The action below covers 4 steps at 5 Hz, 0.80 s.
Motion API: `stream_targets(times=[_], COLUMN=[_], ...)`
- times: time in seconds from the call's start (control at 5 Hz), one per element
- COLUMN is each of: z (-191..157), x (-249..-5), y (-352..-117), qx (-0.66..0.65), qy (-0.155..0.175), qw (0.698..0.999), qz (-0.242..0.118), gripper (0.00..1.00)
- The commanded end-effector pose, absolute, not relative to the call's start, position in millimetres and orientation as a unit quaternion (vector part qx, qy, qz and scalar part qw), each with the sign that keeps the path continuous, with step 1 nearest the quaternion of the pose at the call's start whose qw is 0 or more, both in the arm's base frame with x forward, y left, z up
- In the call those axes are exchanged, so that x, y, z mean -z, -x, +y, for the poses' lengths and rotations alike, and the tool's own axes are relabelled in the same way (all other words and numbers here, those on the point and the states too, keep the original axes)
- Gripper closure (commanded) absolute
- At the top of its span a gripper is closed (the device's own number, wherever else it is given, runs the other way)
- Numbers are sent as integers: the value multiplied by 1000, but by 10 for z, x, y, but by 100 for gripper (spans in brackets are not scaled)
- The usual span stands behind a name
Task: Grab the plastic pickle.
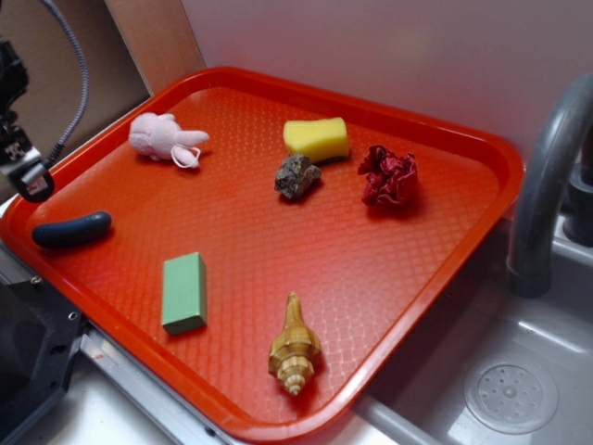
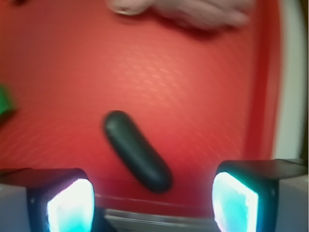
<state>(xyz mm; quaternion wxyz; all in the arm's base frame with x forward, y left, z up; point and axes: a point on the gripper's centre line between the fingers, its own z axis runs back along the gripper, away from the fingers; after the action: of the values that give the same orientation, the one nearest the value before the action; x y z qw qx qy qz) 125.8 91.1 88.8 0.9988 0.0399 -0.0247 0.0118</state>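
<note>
The plastic pickle [image 1: 72, 229] is a dark blue-green sausage shape lying on the red tray [image 1: 389, 260] near its left corner. In the wrist view the pickle [image 2: 137, 151] lies diagonally just ahead of the jaws, which stand wide apart with nothing between them. My gripper [image 2: 152, 203] is open and empty, above the tray's near rim. In the exterior view only a black part of the arm [image 1: 23, 167] shows at the left edge, above and left of the pickle.
On the tray lie a light green block [image 1: 184, 292], a seashell [image 1: 295, 350], a pink plush toy [image 1: 165, 137], a yellow sponge [image 1: 317, 138], a grey rock [image 1: 296, 176] and a crumpled red piece [image 1: 388, 175]. A grey faucet [image 1: 547, 185] and sink [image 1: 510, 389] stand at the right.
</note>
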Motion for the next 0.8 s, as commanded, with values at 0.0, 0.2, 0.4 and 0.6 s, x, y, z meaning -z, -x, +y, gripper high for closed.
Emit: stream_targets(times=[0.0, 0.2, 0.4, 0.6], z=[953, 953, 838, 698], x=[-957, -957, -554, -191], y=[-1271, -1271, -1431, -1413], qx=[-8, -8, 79, 136], qy=[-52, -52, 8, 21], qw=[998, 998, 997, 990], qz=[-35, -35, -16, 15], gripper=[0, 0, 0, 0])
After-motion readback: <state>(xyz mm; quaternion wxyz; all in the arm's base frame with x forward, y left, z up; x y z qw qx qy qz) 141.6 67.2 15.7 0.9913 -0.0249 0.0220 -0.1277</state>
